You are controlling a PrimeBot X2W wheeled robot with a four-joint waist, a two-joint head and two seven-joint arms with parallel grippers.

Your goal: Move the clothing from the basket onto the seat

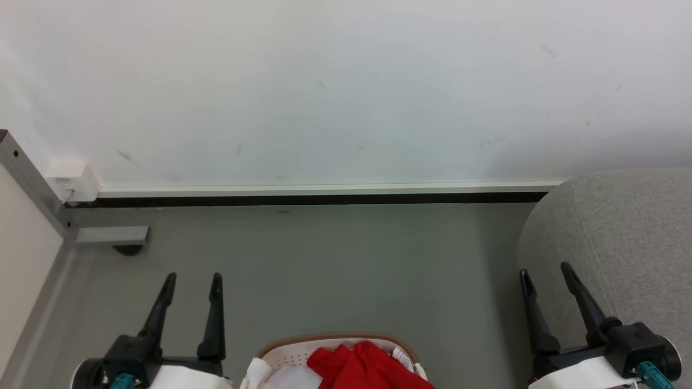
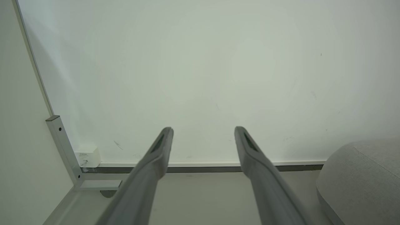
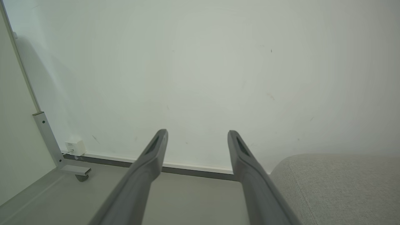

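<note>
Head view: left hand [image 1: 193,278] at lower left and right hand [image 1: 545,270] at lower right. Both are above the grey floor [image 1: 346,259], pointing toward the white wall [image 1: 346,81].

Hand state: both open, a clear gap between the tips, nothing held. The left wrist view agrees, with the fingers [image 2: 150,168] spread and wall and floor seen between them. The right wrist view shows the same for the right hand [image 3: 197,132].

Clothing [image 1: 367,367]: bright red, bunched, lying in the basket [image 1: 335,337] at the bottom centre of the head view. It sits between the two hands and apart from both. A scrap of white fabric shows at its right edge (too small to make out any stripe).

Pale cloth [image 1: 259,374]: hangs over the basket's left rim, just beside the red.

Seat [image 1: 621,237]: light grey with a rounded corner, at the right edge, back against the wall. The right hand's outer finger overlaps it in the head view (contact cannot be told). A seam runs across its top in the left wrist view [image 2: 375,156].

Left side: a metal frame [image 1: 32,178] with a low foot bar and a dark caster [image 1: 128,249] under it. A small white box [image 1: 73,178] sits at the wall's base, at the end of the white skirting strip [image 1: 324,189].
</note>
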